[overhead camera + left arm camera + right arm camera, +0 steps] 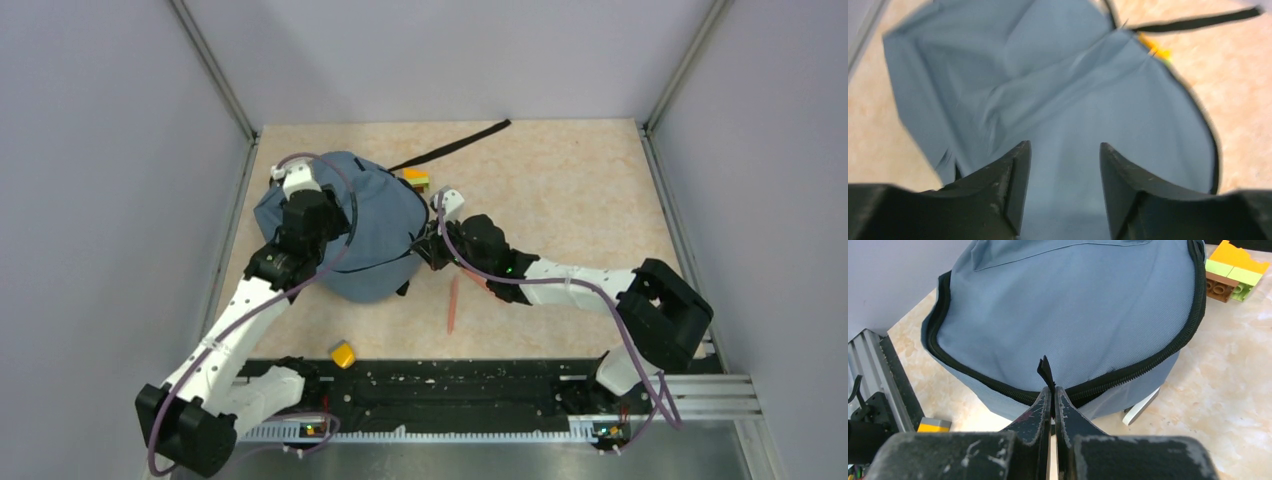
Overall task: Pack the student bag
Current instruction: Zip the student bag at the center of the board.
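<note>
The slate-blue student bag lies on the table left of centre, its black zipper running round its edge. My left gripper hovers over the bag's top panel. Its jaws are open with only fabric behind them. My right gripper is at the bag's right edge. It is shut on the black zipper pull tab, which sticks up between the fingertips. The zipper looks parted just to the right of the tab.
A stack of toy bricks sits at the bag's far right. A black strap trails toward the back wall. A pink pencil and a yellow block lie near the front rail. A white object pokes out under the bag.
</note>
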### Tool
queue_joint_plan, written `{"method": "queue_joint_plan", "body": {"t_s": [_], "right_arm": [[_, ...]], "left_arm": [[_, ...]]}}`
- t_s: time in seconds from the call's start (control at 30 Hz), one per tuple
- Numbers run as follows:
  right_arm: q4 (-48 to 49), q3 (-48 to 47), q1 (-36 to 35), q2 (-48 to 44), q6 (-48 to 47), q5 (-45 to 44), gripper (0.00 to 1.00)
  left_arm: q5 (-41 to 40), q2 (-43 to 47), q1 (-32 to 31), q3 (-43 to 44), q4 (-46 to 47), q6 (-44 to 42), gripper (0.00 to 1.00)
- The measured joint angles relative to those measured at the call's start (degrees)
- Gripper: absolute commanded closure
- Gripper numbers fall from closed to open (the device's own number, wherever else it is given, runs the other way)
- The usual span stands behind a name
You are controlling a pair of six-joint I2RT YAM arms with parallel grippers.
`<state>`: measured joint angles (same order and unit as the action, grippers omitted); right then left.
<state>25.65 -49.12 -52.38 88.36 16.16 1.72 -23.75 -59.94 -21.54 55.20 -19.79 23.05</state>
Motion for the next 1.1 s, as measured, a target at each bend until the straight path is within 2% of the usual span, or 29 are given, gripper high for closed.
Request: {"method": "queue_joint_plan", "body": {"t_s": [0.03,0.2,0.4,0.57,0.8,0.9,0.97,1.07,1.1], "right_arm": [[0.0,0.0,-0.02,-0.02,-0.13,-0.42,1.0],[-0.04,0.02,-0.02,-0.11,-0.68,-1.6,1.0],[-0.04,0.02,-0.02,-0.11,-1.18,-2.14,1.0],[-0.04,0.04,-0.02,-0.11,-1.57,-2.36,1.0],[0.02,0.39,-0.11,-0.13,-1.64,-2.51,1.0],[0.07,0.42,-0.13,-0.15,-1.64,-2.54,1.0],[0.09,0.5,-0.13,-0.2,-1.66,-2.6,1.0],[0.13,0.87,-0.13,-0.24,-2.08,-3.15,1.0],[0.17,1.01,-0.13,-0.28,-2.21,-3.45,1.0]], "left_arm": [[-0.37,1.92,0.13,-2.08,-1.46,2.21,0.28],[-0.66,8.24,0.17,-10.49,-10.16,11.08,0.28],[-0.07,15.34,0.17,-12.92,-16.92,17.03,0.27],[1.79,19.78,0.17,-13.62,-19.43,19.89,0.27],[5.14,19.8,0.17,-19.67,-19.15,23.54,0.27],[6.45,19.47,0.17,-22.08,-16.22,24.26,0.32],[6.99,18.86,0.17,-23.1,-14.25,24.74,0.4],[7.45,16.65,0.17,-23.87,-11.34,25.33,0.57],[7.45,15.85,0.17,-23.93,-10.56,25.31,0.66]]}}
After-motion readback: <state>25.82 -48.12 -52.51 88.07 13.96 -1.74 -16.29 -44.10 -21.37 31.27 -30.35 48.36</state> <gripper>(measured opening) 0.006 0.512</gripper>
